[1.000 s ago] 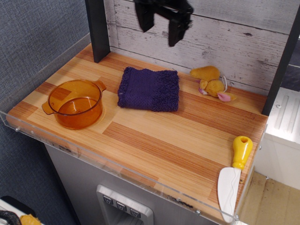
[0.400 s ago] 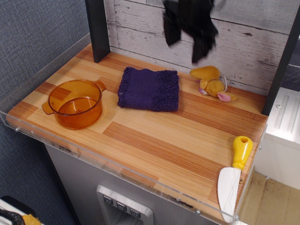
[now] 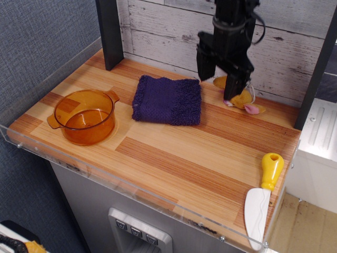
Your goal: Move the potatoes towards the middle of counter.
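The potatoes, mustard-yellow lumps with pale pink bits, lie at the back right of the wood-striped counter, close to the plank wall. My black gripper hangs open right over them, one finger left of the cluster and one in front of it, covering most of the pieces. It holds nothing that I can see.
A purple knitted cloth lies just left of the gripper. An orange translucent pot stands at the left. A yellow-handled white toy knife lies at the front right corner. Black posts stand at the back left and right.
The gripper has come down and to the right from high above the cloth to just over the potatoes. The potatoes have not moved.
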Controlling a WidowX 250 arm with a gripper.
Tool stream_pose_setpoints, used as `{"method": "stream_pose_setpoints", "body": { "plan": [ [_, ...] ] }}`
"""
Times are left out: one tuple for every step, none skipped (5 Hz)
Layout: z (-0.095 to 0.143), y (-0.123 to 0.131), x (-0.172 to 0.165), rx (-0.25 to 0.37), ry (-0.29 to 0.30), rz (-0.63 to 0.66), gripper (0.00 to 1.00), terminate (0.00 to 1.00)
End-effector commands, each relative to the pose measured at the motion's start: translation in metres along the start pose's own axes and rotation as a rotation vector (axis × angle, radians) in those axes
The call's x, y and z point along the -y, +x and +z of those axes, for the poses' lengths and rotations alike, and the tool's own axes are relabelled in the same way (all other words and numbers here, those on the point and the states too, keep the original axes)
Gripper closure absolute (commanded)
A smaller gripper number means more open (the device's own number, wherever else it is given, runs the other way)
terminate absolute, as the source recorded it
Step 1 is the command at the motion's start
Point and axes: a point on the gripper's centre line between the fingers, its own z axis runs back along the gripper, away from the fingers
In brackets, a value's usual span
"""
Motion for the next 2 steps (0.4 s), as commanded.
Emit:
{"method": "stream_pose_setpoints", "body": {
  "plan": [
    [0.0029,0.0095,0.0045,0.033,0.052,-0.018,0.00,0.00],
    [-0.0042,0.0078,0.0067,0.023,0.066,-0.025,0.00,0.00]
  ]
}}
